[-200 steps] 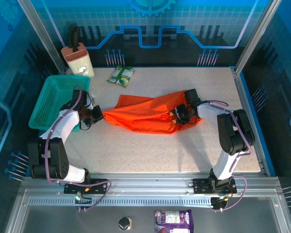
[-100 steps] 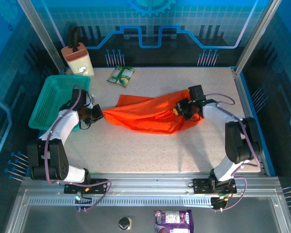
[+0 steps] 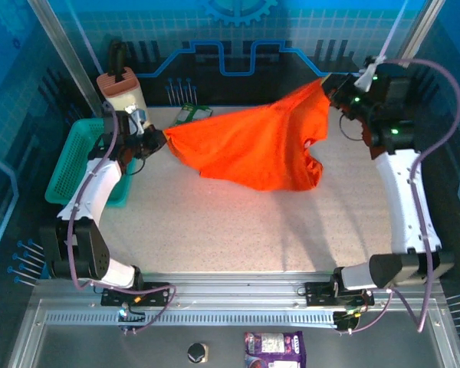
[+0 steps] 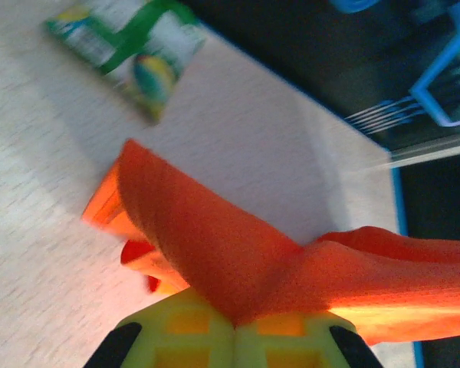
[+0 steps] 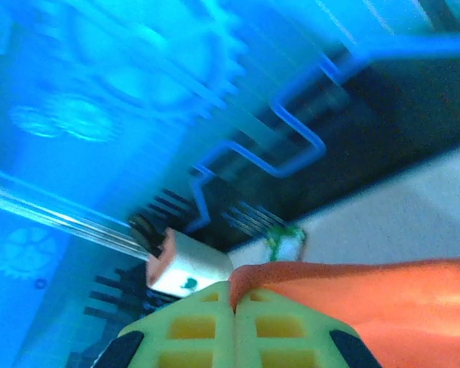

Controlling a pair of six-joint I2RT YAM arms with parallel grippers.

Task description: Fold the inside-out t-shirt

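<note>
The inside-out t-shirt [image 3: 253,146] is bright orange-red and hangs stretched in the air between my two grippers, its lower part sagging toward the table. My left gripper [image 3: 162,139] is shut on its left edge at the back left. My right gripper [image 3: 327,86] is shut on its right corner, raised high at the back right. In the left wrist view the orange cloth [image 4: 238,261] bunches into my shut left gripper [image 4: 234,328]. In the right wrist view a fold of cloth [image 5: 353,295] runs from my shut right gripper [image 5: 234,300].
A teal mesh basket [image 3: 80,157] sits at the table's left edge. A green and white packet [image 3: 190,113] lies at the back, partly behind the shirt. A cream knife block [image 3: 123,93] stands at the back left. The table [image 3: 238,230] in front is bare.
Both grippers have lifted the shirt off the table. The right arm rose high and swung to the back right. The left moved up and back. The cloth now spreads between them.
</note>
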